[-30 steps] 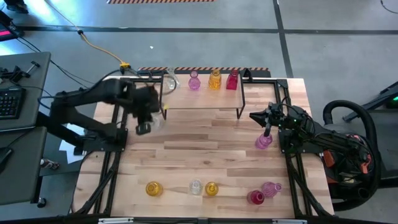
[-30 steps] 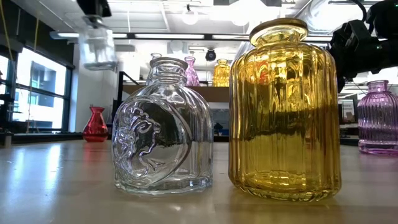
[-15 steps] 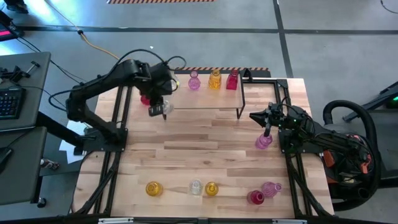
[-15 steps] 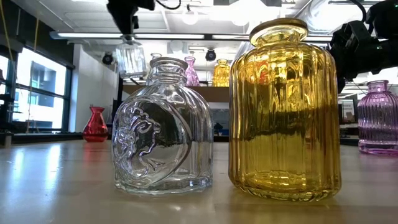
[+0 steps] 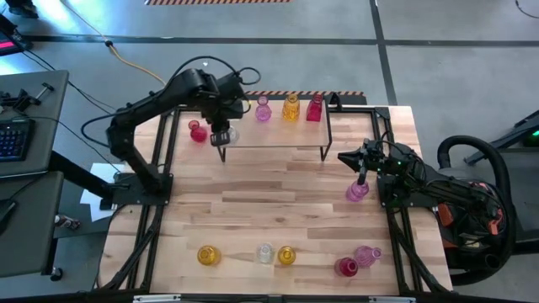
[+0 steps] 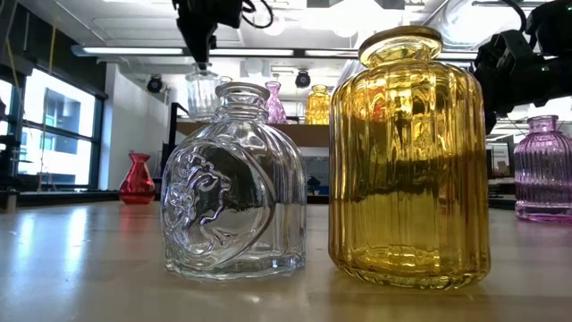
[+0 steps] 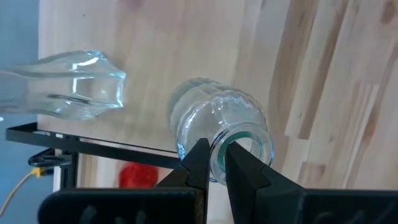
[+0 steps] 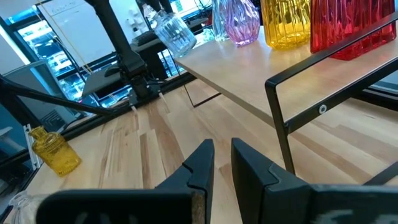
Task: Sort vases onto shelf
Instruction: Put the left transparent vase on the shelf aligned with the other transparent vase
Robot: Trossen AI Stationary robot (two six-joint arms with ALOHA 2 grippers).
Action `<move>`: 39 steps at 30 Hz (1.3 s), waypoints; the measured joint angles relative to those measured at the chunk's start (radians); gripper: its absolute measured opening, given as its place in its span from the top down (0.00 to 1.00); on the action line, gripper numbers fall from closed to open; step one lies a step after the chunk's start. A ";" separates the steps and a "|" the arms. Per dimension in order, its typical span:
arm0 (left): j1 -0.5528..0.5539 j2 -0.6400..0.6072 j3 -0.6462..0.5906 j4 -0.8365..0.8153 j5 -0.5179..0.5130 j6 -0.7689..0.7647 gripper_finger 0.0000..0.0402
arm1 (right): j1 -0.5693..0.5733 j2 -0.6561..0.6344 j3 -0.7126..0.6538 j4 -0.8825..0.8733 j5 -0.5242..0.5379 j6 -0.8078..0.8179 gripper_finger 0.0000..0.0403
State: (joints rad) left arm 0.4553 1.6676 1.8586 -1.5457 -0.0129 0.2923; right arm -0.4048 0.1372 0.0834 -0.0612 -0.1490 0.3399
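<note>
Carrying a clear vase [image 5: 226,135] pinched by its rim in my left gripper [image 7: 214,163] over the shelf [image 5: 278,135] corner; four vases stand there already (one clear), seven wait on the table [image 5: 278,210]. My right gripper [image 5: 362,175] rests closed, empty.

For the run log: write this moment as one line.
left tool: shut on clear vase rim, above shelf left end | right tool: shut, beside pink vase, waiting
</note>
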 joint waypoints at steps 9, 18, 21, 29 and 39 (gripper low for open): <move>0.058 0.046 0.051 0.005 0.029 0.033 0.95 | 0.000 0.000 0.000 -0.003 0.000 0.000 0.91; 0.090 0.088 0.080 0.015 0.034 0.052 0.95 | 0.000 0.000 0.000 -0.006 0.000 0.000 0.91; 0.102 0.090 0.080 0.014 0.038 0.052 0.95 | 0.000 0.000 0.000 -0.010 0.000 0.000 0.91; 0.116 0.092 0.080 0.015 0.033 0.067 0.94 | 0.000 0.000 0.000 -0.010 0.000 0.000 0.91; 0.135 0.095 0.078 0.039 0.022 0.079 0.92 | 0.000 0.000 0.000 -0.010 0.000 0.000 0.91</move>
State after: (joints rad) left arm 0.5900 1.7622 1.9361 -1.5065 0.0089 0.3717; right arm -0.4049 0.1372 0.0834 -0.0708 -0.1490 0.3397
